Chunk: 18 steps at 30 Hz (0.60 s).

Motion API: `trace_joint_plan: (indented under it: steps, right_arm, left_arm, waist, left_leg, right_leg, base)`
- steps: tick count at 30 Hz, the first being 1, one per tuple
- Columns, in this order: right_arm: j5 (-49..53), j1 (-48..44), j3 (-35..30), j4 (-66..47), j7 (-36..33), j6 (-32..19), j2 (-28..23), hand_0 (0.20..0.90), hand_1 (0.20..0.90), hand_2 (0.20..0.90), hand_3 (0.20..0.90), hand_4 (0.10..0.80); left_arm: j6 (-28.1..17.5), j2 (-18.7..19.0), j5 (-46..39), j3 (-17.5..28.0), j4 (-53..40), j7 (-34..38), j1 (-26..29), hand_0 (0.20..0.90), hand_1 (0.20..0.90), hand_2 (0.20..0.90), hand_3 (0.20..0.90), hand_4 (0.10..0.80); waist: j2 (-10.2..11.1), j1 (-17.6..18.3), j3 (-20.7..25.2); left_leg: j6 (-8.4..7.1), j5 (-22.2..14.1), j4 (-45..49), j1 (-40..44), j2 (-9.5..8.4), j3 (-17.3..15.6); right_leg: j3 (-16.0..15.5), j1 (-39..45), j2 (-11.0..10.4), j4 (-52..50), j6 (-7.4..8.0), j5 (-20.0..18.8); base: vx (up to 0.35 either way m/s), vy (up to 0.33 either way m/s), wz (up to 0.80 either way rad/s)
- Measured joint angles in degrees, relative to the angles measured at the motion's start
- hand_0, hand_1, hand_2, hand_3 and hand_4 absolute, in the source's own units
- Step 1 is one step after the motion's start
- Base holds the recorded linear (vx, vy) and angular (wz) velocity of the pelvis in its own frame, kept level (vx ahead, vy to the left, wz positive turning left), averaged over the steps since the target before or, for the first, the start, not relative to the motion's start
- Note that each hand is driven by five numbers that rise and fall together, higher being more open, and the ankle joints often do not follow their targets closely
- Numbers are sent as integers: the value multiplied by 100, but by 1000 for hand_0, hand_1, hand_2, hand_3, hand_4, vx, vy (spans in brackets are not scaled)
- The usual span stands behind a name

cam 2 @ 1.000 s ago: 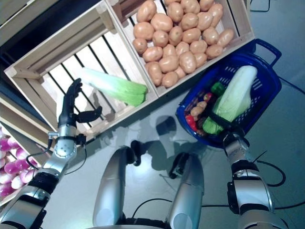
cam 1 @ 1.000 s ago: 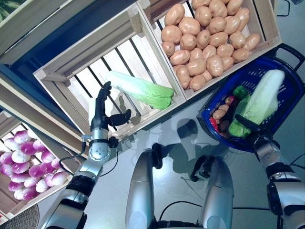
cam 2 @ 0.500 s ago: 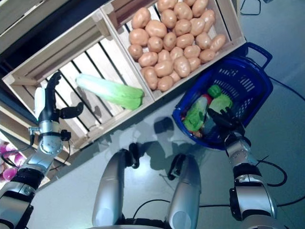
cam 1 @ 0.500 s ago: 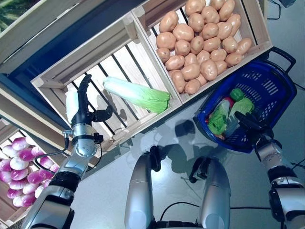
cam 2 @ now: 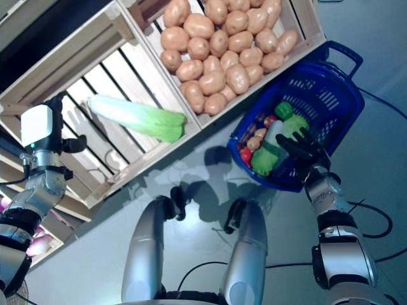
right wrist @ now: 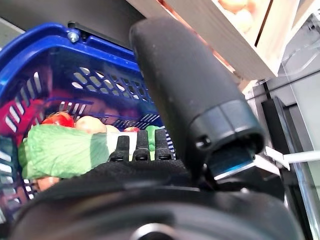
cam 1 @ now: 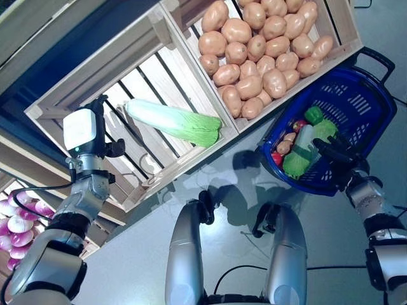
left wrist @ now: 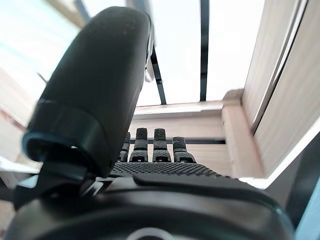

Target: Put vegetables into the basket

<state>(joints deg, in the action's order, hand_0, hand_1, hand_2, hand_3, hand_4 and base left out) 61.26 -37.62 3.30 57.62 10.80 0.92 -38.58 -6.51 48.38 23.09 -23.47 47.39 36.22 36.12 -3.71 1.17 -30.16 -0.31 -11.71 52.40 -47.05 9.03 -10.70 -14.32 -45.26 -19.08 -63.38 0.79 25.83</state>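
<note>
A blue plastic basket (cam 1: pixel 376 105) stands on the floor at the right. A long pale-green cabbage (cam 1: pixel 299 154) lies in it with a green pepper (cam 1: pixel 313 114), a red vegetable (cam 1: pixel 275 157) and small brown ones (cam 1: pixel 285 147). My right hand (cam 1: pixel 335 152) is open, fingers spread just above the basket's near rim, holding nothing; its wrist view shows its fingers (right wrist: pixel 140 145) over the cabbage (right wrist: pixel 60 150). My left hand (cam 1: pixel 89 135) is open inside the slatted wooden crate (cam 1: pixel 44 105), left of another long cabbage (cam 1: pixel 172 121) and apart from it. Its fingers (left wrist: pixel 150 145) are straight.
A second wooden crate (cam 1: pixel 346 35) of potatoes stands right behind the basket. The stand's lower shelf (cam 1: pixel 19 213) with purple-white vegetables is at the lower left. Grey floor (cam 1: pixel 127 267) lies before the stand.
The right hand has let go of the cabbage, which now lies in the basket. The left hand has moved left within the crate. The camera has shifted a little.
</note>
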Motion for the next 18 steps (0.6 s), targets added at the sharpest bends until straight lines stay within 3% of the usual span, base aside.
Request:
trace_joint_plan:
  steps: [13, 18]
  right_arm:
    - [57, -188, 377, -112, 184, 48, -277, 900, 900, 900, 900, 800]
    - [243, -340, 447, -116, 199, 135, -341, 900, 900, 900, 900, 800]
  left_arm:
    - [-15, 63, 112, -768, 534, 74, 836, 900, 900, 900, 900, 800]
    - [-8, 93, 108, -772, 548, 78, 950, 900, 900, 900, 900, 800]
  waist:
    - [20, 92, -2]
    - [20, 92, -2]
  left_leg:
    - [40, -40, 322, -662, 129, -25]
    - [59, -54, 417, -834, 158, -26]
  right_leg:
    - [79, -658, 53, -221, -10, -8]
    - [95, -825, 49, -295, -17, -9]
  base:
    - [0, 48, -2]
    - [4, 16, 0]
